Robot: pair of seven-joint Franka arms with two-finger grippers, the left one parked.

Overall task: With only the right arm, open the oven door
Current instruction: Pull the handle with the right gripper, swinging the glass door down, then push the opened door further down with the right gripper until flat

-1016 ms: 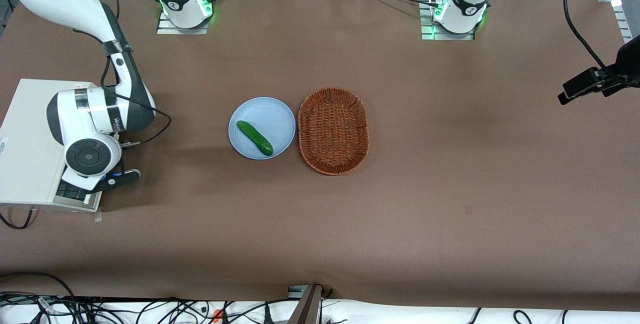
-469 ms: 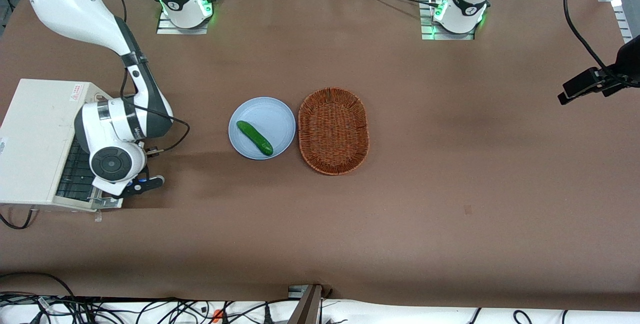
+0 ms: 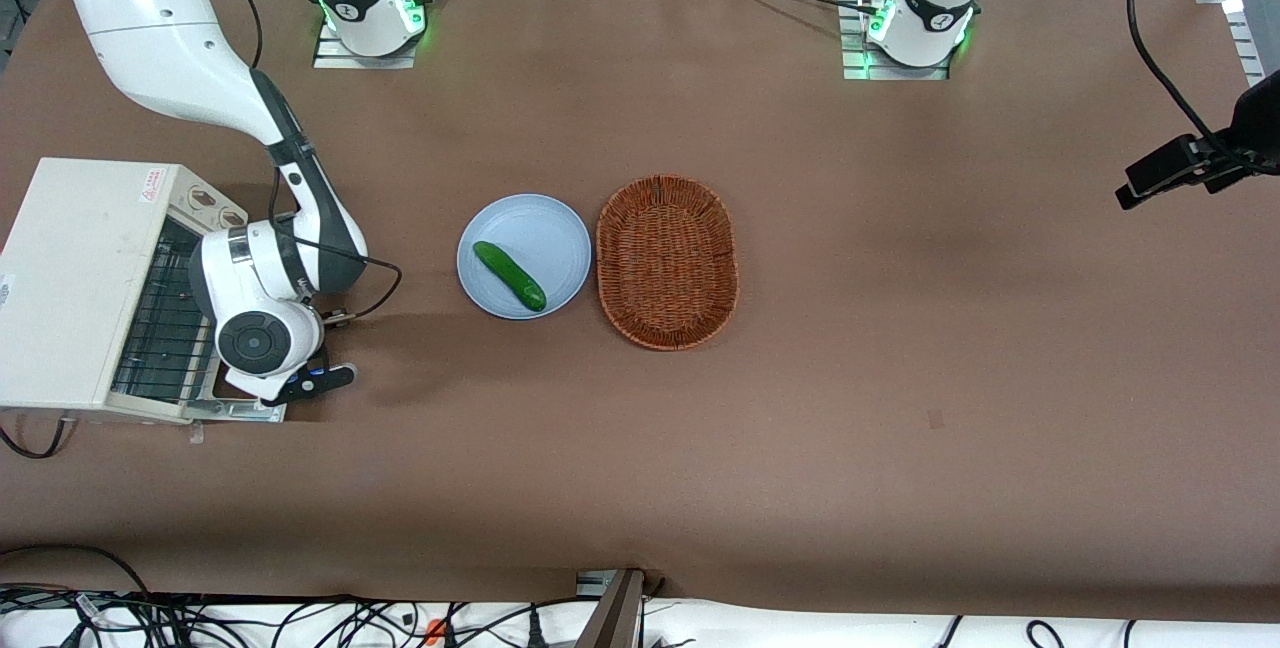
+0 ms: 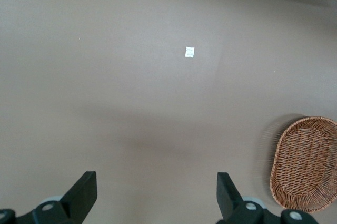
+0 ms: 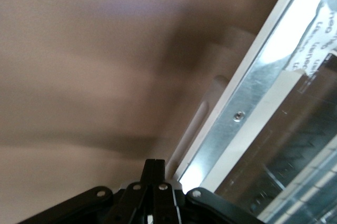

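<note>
On the brown table [image 3: 800,448], the gripper [image 3: 262,390], jaws pressed together, hung above the lowered oven door [image 3: 240,406].

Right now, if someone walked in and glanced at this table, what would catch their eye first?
Probably the right arm bent low over the cream toaster oven at its end of the table, its gripper at the oven door, which hangs open. Mid-table, a cucumber lies on a blue plate beside a wicker basket.
</note>
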